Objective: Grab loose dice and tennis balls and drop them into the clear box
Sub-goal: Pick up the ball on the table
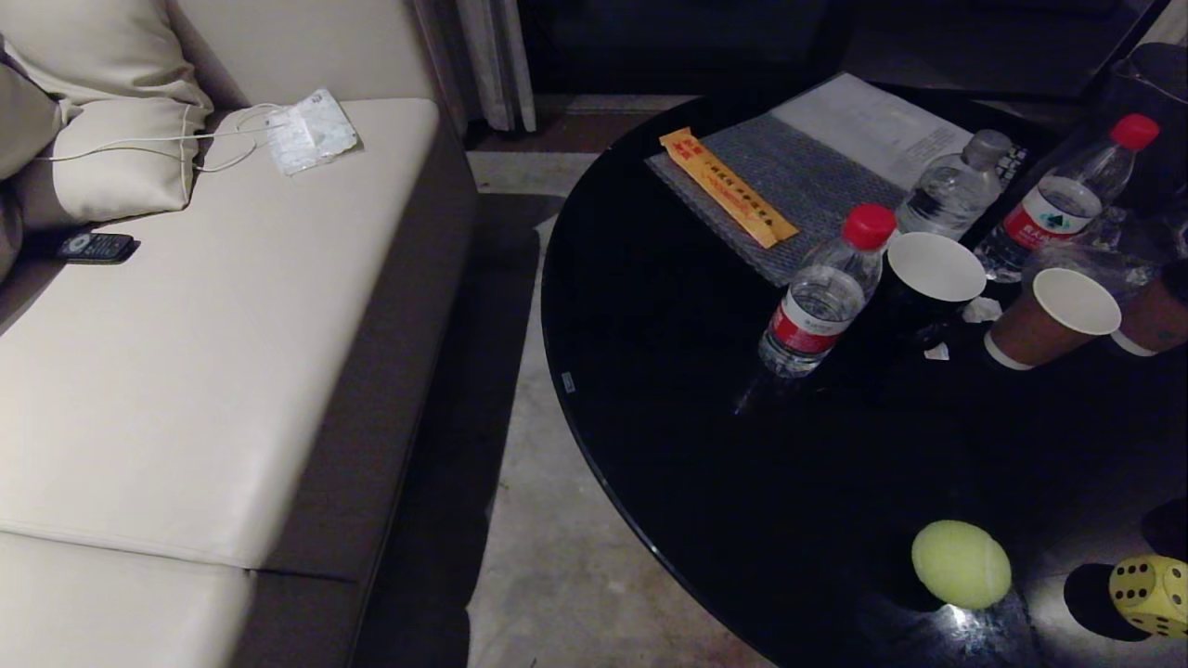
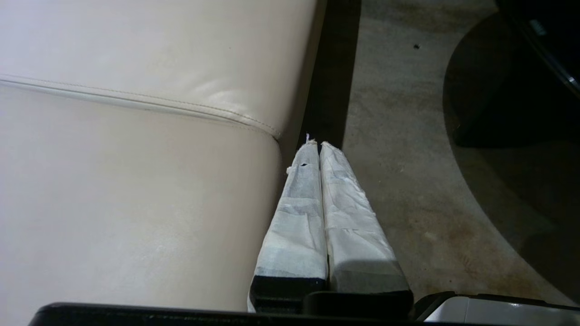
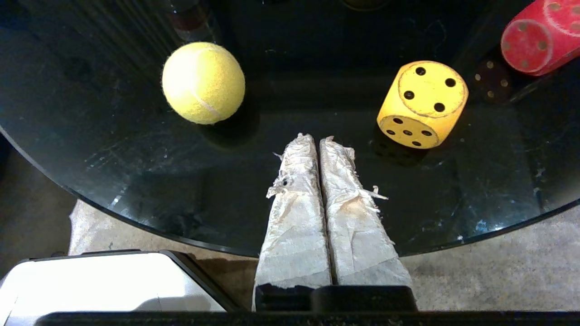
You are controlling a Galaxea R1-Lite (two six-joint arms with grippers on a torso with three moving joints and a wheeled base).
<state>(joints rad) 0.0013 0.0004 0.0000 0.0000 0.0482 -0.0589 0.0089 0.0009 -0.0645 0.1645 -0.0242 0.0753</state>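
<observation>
Red die [image 3: 541, 38] (right wrist view only), yellow die [image 1: 1149, 595], tennis ball [image 1: 961, 563]

A: What's seen in the room?
B: A cream leather sofa [image 1: 213, 353] is parked beside a round glossy black table [image 1: 705, 445]; mottled grey concrete floor [image 1: 548, 520] is shown between, dimly lit.

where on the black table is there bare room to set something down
The black table is bare between the near water bottle and the tennis ball. It is crowded at the far right: bottles, paper cups, mat.
</observation>
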